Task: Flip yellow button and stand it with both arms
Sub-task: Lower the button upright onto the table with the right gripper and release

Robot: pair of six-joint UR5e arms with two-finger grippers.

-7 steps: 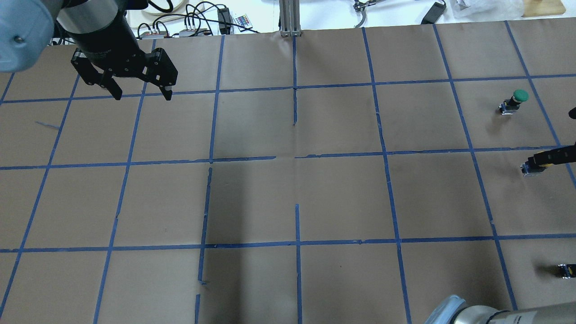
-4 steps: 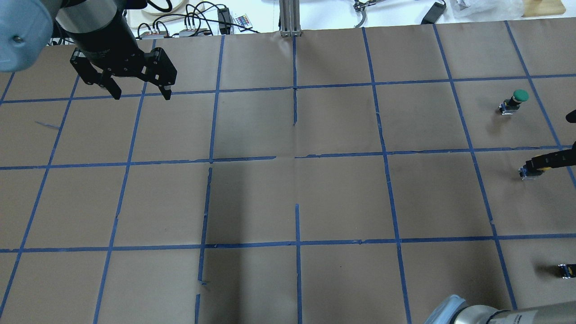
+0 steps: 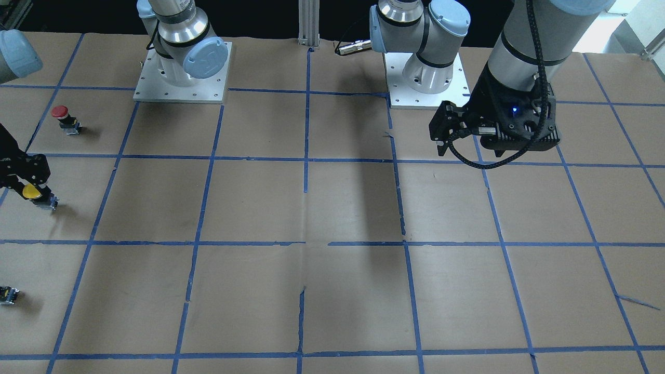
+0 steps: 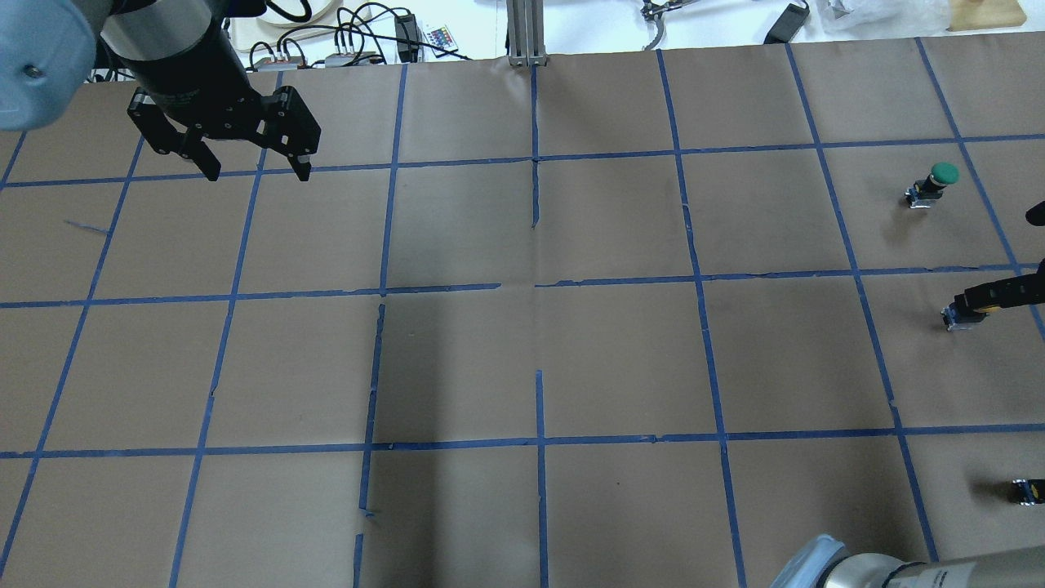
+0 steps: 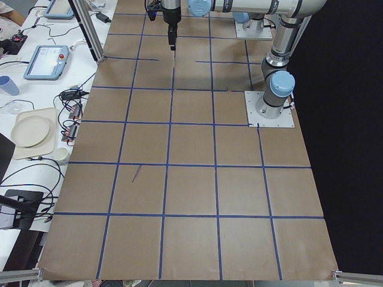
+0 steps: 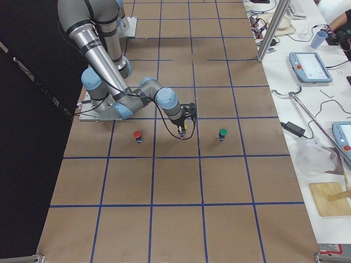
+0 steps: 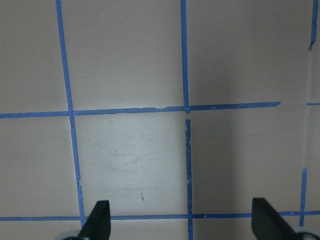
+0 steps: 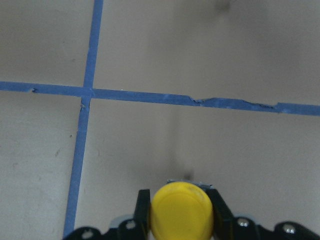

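The right gripper (image 8: 181,220) has its jaws closed on the round cap of the yellow button (image 8: 182,205): in the right wrist view one black finger (image 8: 144,212) sits tight against each side of the cap. The left gripper (image 4: 258,173) has its jaws spread wide with nothing between them; the left wrist view shows only bare table between the two fingertips (image 7: 98,220).

The table (image 4: 620,359) is covered in brown paper marked into squares with blue tape. The yellow button is at the robot's right end of it. In the front-facing view the button (image 3: 35,194) is tilted, the yellow cap toward the gripper and the grey body angled down and away. The body appears to be at or just above the paper, but this view is too small to confirm contact.

In the exterior right view the held button lies between two alike buttons in a row. The red button (image 6: 137,135) stands on the robot's side of it, and the green button (image 6: 222,133) stands on the operators' side. Both are upright and apart from the right gripper.

The left gripper hangs above the table toward its far left part, well apart from all three buttons.
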